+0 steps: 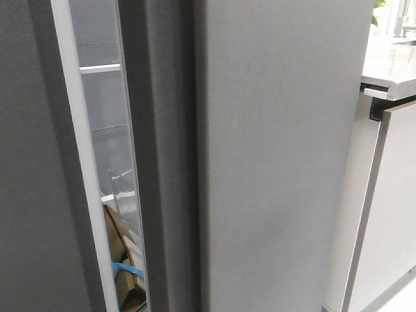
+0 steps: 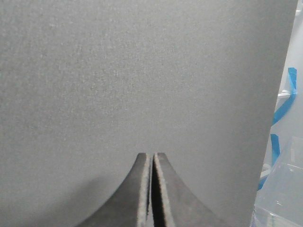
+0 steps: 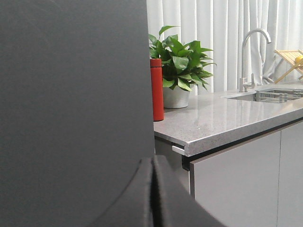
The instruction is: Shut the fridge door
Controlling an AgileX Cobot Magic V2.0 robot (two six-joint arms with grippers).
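Note:
The fridge door (image 1: 279, 162) is a matte dark-grey panel filling the middle and right of the front view, with its thick darker side edge (image 1: 162, 169) on its left. It stands ajar: a narrow gap (image 1: 110, 169) shows clear shelf bins and boxes inside. My right gripper (image 3: 152, 159) is shut and empty, close in front of the door (image 3: 71, 104) near its edge by the counter. My left gripper (image 2: 152, 154) is shut and empty, close to a flat grey panel (image 2: 132, 75); I cannot tell which panel it is or whether it touches. Neither gripper shows in the front view.
The twin grey panel (image 1: 29, 195) with its pale strip (image 1: 78, 162) stands left of the gap. A stone countertop (image 3: 227, 118) over pale cabinet fronts (image 1: 390, 214) adjoins the door on the right, with a red bottle (image 3: 156, 90), a potted plant (image 3: 180, 66) and a sink tap (image 3: 248, 56).

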